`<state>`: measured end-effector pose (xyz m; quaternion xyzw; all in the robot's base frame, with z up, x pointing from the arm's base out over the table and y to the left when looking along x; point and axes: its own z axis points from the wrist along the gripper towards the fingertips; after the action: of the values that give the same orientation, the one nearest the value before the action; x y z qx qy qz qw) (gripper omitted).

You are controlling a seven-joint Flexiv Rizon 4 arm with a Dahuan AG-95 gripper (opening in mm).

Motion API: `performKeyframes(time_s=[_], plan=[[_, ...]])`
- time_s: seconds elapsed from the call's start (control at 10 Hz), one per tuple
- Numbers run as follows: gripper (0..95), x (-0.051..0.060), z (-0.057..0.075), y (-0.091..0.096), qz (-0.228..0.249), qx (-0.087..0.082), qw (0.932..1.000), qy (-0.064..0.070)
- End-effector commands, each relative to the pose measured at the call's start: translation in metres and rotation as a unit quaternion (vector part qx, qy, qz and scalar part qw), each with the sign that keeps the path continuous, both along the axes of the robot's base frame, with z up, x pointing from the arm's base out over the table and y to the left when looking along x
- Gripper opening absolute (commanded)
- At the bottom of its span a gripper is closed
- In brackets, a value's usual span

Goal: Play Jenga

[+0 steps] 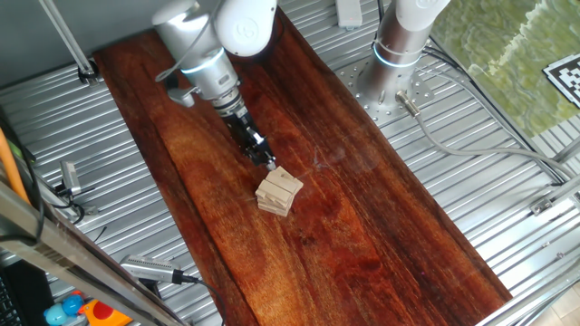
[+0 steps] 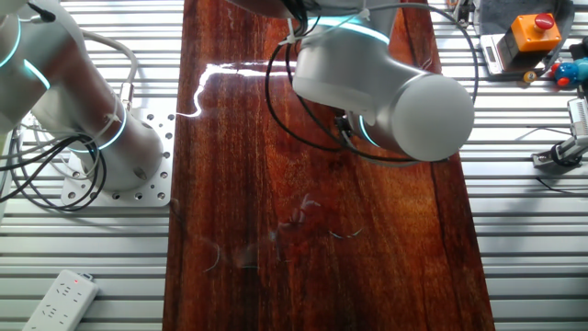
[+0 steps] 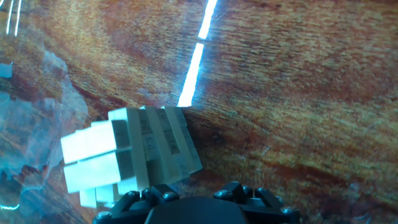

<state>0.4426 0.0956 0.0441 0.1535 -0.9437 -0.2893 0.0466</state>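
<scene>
The Jenga stack [image 1: 279, 192] is a small pile of pale wooden blocks in crossed layers, near the middle of the dark wood board [image 1: 362, 226]. My gripper [image 1: 268, 164] points down at the stack's upper far edge, with its tip at the top layer. The fingers are partly open and hold nothing. In the hand view the stack [image 3: 134, 155] lies just ahead and left of the gripper's black body [image 3: 193, 210]. In the other fixed view the arm [image 2: 386, 92] hides both the stack and the gripper.
The board [image 2: 303, 230] lies on a ribbed metal table [image 1: 109, 181]. A second arm's base [image 1: 399, 54] stands at the back right, with cables beside it. Tools lie off the board's left edge [image 1: 154, 269]. A power strip [image 2: 60, 299] lies at the table corner.
</scene>
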Motion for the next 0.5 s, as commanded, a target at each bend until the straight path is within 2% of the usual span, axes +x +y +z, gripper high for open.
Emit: performKeyframes(time_s=[0.1, 0.5], plan=[[57.0, -0.0022, -0.0007, 0.0003, 0.001, 0.000, 1.0000, 0.000], [57.0, -0.0087, -0.0016, 0.0007, -0.001, -0.001, 1.0000, 0.001]])
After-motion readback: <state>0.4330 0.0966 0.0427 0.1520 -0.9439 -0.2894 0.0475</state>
